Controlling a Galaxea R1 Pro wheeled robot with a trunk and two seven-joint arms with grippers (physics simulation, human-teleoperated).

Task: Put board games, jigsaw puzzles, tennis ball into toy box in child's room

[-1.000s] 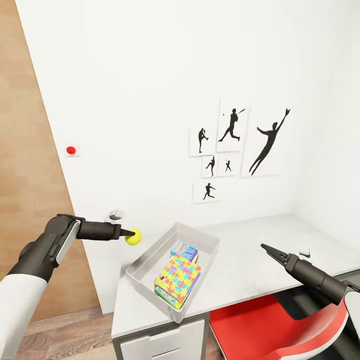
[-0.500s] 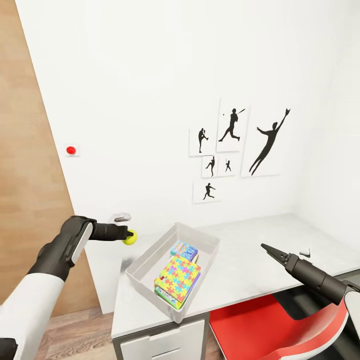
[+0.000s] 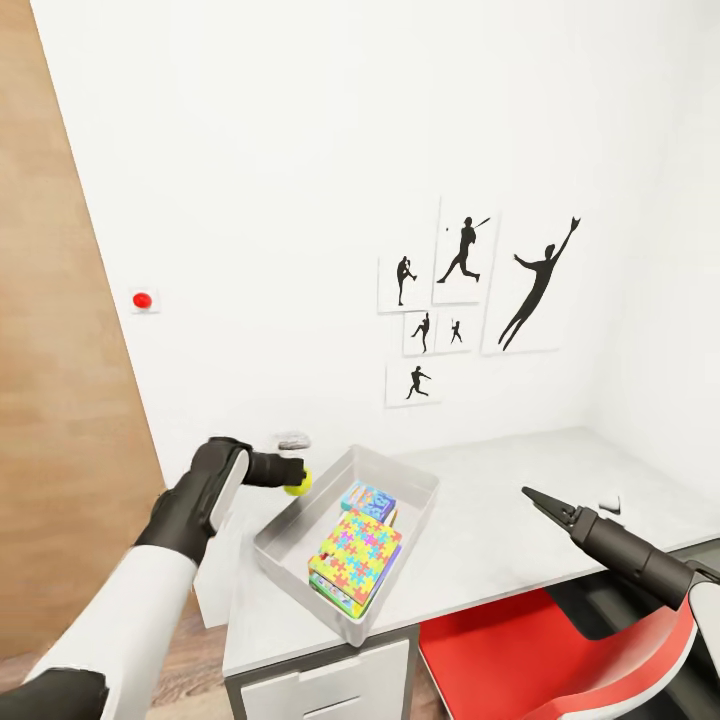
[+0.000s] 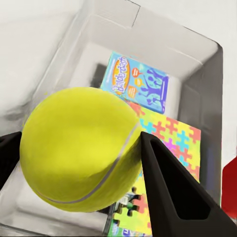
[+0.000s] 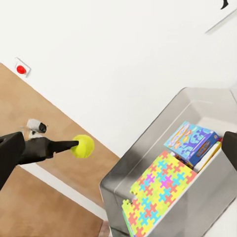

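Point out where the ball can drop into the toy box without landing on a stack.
Bare floor in the toy box lies at its end nearest the left gripper, beside the board game, under the tennis ball. The other end is crowded by the jigsaw puzzle stack. The tabletop between box and right gripper is bare too.

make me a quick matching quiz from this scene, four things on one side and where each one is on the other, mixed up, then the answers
Things:
1. ball
2. puzzle
3. right claw
4. chair

Places or states:
A. lying in the toy box
B. tucked under the table
C. held in the left claw
D. hanging above the table, holding nothing

Pairs: 1-C, 2-A, 3-D, 4-B
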